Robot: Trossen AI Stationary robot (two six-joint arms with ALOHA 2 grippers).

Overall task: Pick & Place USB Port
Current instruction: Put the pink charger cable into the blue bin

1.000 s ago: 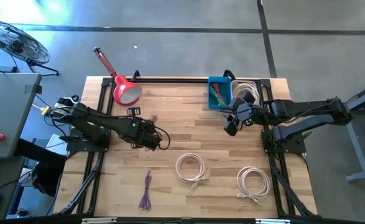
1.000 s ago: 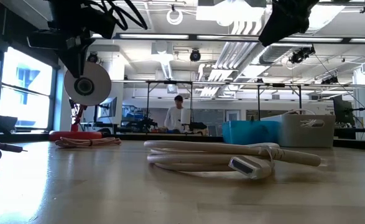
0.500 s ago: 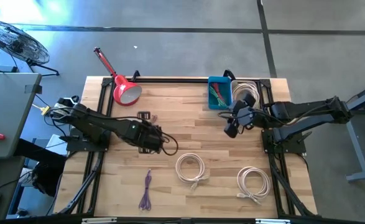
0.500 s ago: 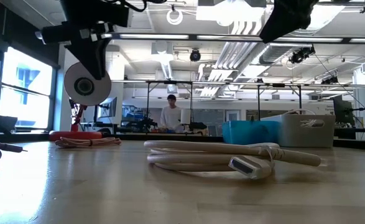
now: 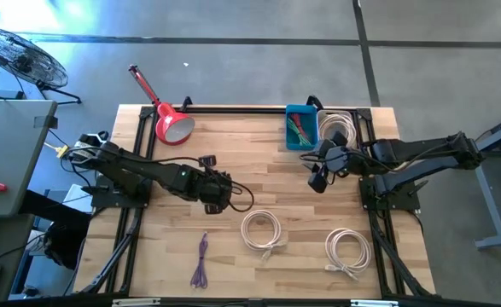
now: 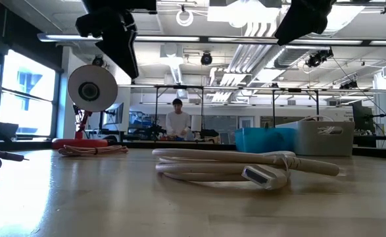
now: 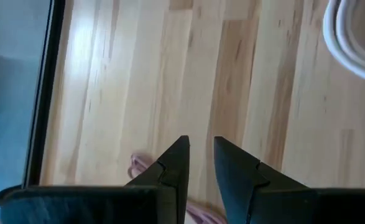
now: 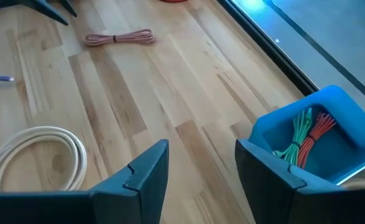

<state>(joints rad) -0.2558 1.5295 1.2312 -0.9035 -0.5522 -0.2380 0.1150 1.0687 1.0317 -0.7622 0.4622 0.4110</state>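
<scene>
Several coiled cables lie flat on the wooden table. One white coil (image 5: 261, 230) is near the middle, another white coil (image 5: 348, 250) is at the near right, and a purple cable (image 5: 201, 260) is at the near left. A small pink cable (image 8: 119, 38) lies left of centre. My left gripper (image 5: 223, 191) hovers open and empty above the table, between the pink cable (image 7: 137, 165) and the middle white coil (image 7: 355, 37). My right gripper (image 5: 318, 176) hangs open and empty in the air near the blue bin (image 5: 301, 126).
The blue bin (image 8: 313, 134) holds green and orange cables. A pale bin (image 5: 340, 126) with white cables stands to its right. A red desk lamp (image 5: 171, 124) sits at the far left corner. Black frame rails run along the table's sides. A person stands far back in the room (image 6: 176, 122).
My left gripper has moved toward the table's right and slightly toward the near edge, closer to the middle white coil. In the low view it has stayed at about the same height. The cables have stayed where they were.
</scene>
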